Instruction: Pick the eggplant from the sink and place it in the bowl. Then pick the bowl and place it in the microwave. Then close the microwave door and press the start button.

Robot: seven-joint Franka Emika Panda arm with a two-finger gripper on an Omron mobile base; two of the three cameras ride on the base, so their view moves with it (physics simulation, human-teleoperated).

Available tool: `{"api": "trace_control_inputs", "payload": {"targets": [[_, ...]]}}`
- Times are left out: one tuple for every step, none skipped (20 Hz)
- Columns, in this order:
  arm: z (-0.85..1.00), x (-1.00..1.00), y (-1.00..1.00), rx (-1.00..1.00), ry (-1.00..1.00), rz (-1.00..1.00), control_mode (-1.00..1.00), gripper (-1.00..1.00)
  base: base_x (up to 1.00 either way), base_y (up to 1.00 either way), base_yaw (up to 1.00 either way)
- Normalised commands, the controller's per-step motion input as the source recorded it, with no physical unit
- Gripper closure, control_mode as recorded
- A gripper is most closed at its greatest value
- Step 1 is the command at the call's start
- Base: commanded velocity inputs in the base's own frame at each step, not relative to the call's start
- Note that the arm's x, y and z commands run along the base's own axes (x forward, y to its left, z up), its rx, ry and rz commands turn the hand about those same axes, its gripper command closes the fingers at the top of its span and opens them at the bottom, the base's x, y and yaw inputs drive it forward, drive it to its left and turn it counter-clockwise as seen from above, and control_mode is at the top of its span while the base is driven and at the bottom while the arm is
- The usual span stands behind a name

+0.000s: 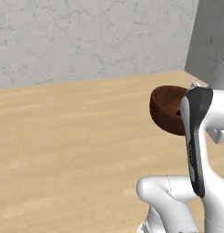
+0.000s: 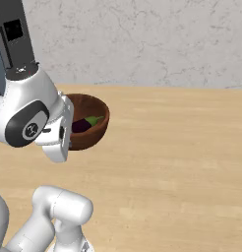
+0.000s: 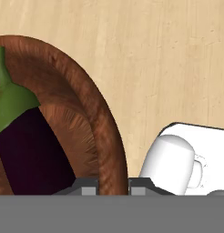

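The eggplant lies inside the bowl, its dark purple body down in the hollow and its green stem cap pointing toward the rim; in the right base view it shows as a small purple shape with a green tip against the inner wall. The bowl — reddish-brown wood, tilted in both base views — is raised clear of the light wooden floor, its far side toward the grey stone wall.

The gripper grips the bowl's rim: in the hand view one finger tip sits just inside the wall and the other just outside, pressed against the wood. In the left base view the bowl is partly hidden behind the arm's dark-faced link.
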Motion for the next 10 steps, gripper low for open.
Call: {"api": "trace_control_inputs", "payload": {"targets": [[0.00,0.00,0.00,0.00,0.00,0.00,1.00,1.00,0.00,0.00,1.00],[0.00,0.00,0.00,0.00,0.00,0.00,1.00,1.00,0.00,0.00,1.00],[0.00,0.00,0.00,0.00,0.00,0.00,1.00,1.00,0.00,0.00,1.00],[0.00,0.00,0.00,0.00,0.00,0.00,1.00,1.00,0.00,0.00,1.00],[0.00,0.00,0.00,0.00,0.00,0.00,1.00,1.00,0.00,0.00,1.00],[0.00,0.00,0.00,0.00,0.00,0.00,1.00,1.00,0.00,0.00,1.00],[0.00,0.00,0.00,0.00,0.00,0.00,1.00,1.00,0.00,0.00,1.00],[0.00,0.00,0.00,0.00,0.00,0.00,1.00,1.00,0.14,-0.06,0.98],[0.00,0.00,0.00,0.00,0.00,0.00,1.00,1.00,0.31,-0.34,0.85],[0.00,0.00,0.00,0.00,0.00,0.00,1.00,1.00,0.39,-0.42,0.82]]}}
